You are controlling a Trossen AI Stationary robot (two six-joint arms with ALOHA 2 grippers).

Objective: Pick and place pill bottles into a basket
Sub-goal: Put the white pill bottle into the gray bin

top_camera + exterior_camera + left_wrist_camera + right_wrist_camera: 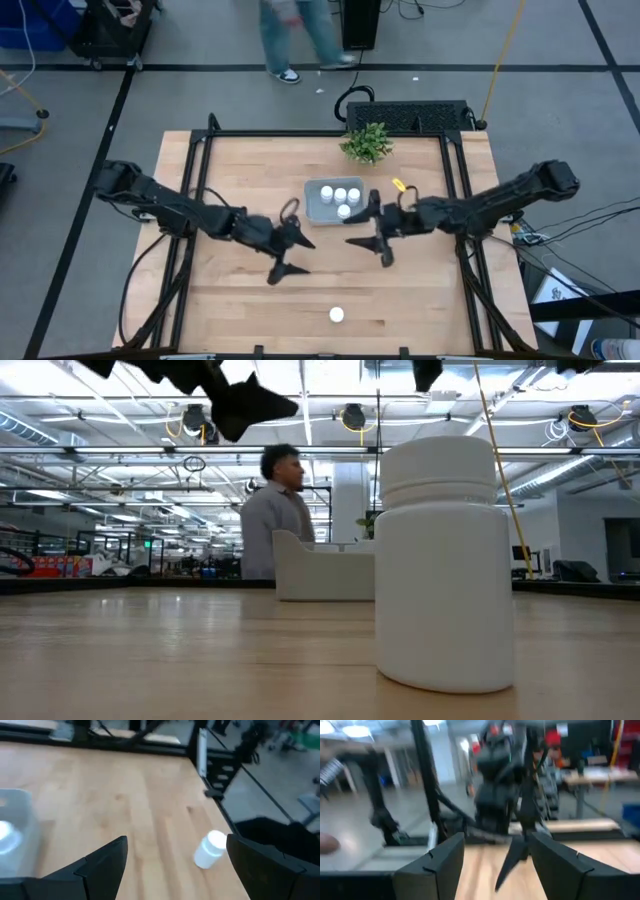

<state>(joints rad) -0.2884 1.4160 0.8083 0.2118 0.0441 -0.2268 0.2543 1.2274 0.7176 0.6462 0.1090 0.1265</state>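
The pale grey-blue basket [314, 207] stands on its base at the middle of the table, with several white pill bottles [340, 195] upright inside. One more white pill bottle [336, 315] stands upright on the table near the front edge; it fills the foreground of the low view [445, 560] and shows in the left wrist view [210, 850]. My left gripper [290, 258] hovers open and empty left of the basket, above the table. My right gripper [362, 228] hovers open and empty just right of the basket.
A small green plant [367, 143] stands at the table's far edge behind the basket. A black metal frame [300, 133] runs along the far side. A person [275, 510] stands beyond the table. Bare wood lies between the grippers and the lone bottle.
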